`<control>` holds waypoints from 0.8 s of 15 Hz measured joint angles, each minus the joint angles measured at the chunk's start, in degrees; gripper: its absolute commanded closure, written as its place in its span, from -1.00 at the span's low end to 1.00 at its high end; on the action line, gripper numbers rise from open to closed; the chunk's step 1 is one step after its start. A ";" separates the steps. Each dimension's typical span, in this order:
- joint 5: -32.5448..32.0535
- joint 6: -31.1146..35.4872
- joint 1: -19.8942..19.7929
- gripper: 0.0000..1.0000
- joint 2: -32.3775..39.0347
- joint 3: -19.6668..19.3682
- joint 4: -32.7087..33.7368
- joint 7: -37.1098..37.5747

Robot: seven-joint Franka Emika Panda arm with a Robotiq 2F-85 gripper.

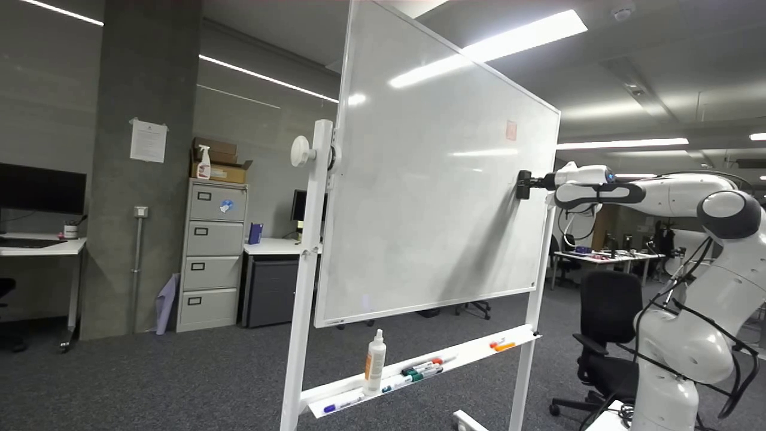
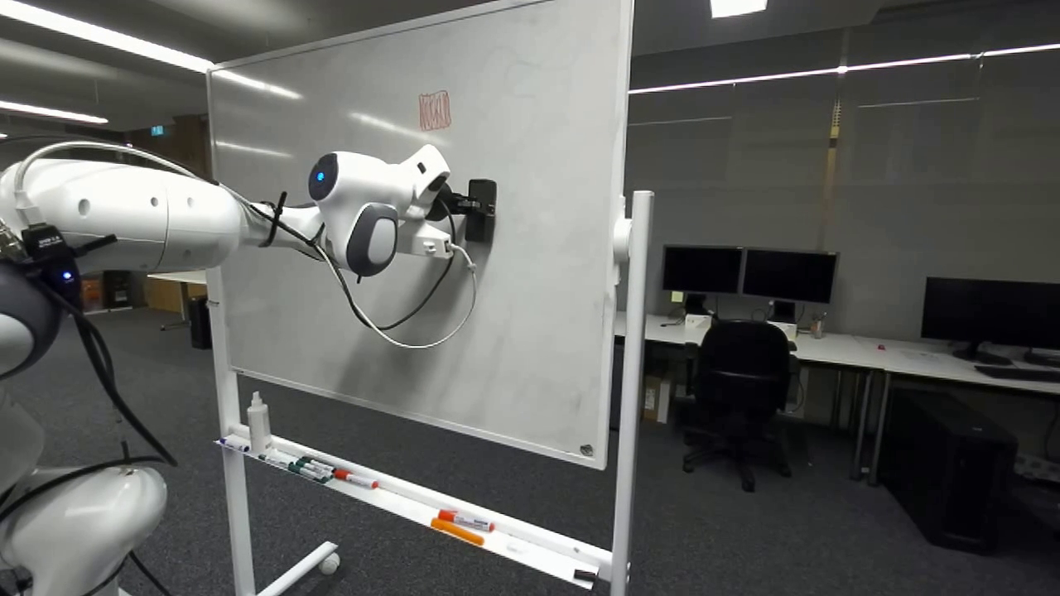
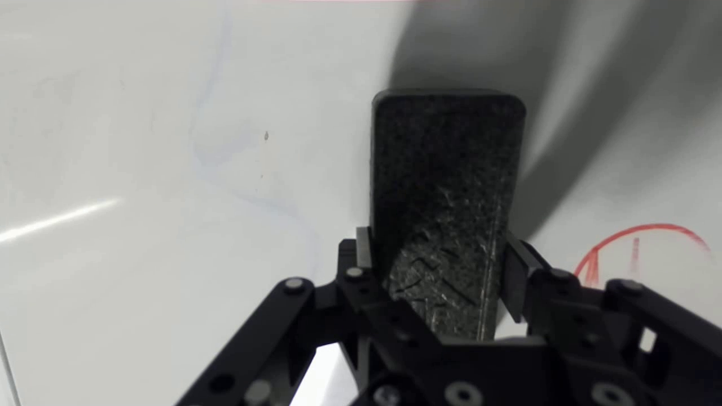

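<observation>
Wrist view: the pincer (image 3: 440,270) pinches a black, round-cornered block (image 3: 445,163), scuffed toward six o'clock. Red arc (image 3: 654,226) lies at its three o'clock.

Black rectangular block (image 3: 445,169) is in the black two-finger gripper (image 3: 439,262), before the white-framed whiteboard (image 1: 419,197); probably touching it, but the back face is hidden. Red hatched scribble (image 2: 435,111) is on the board, above the block in both exterior views. Long white tray (image 1: 473,352) is below the board. On it in an exterior view, left to right: blue-capped white marker (image 1: 343,402), white plastic bottle (image 1: 375,364), green-capped white markers (image 1: 417,376), slim orange stick (image 1: 504,346). Same view, behind and left of board: grey four-drawer metal cabinet (image 1: 209,272), cardboard boxes (image 1: 230,173) on top. Behind, right of board: black office chair (image 1: 611,311).
</observation>
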 measured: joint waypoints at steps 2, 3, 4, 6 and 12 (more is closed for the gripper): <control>-0.05 0.00 0.05 0.40 -0.02 0.64 0.01 0.00; -0.14 0.00 0.08 0.40 -0.06 1.25 0.01 0.00; -0.21 0.00 0.09 0.40 -0.12 2.08 0.01 -0.01; -0.41 0.00 0.08 0.40 -0.32 4.07 0.01 -0.09; -2.04 0.00 0.19 0.40 -1.29 10.56 -0.99 -0.40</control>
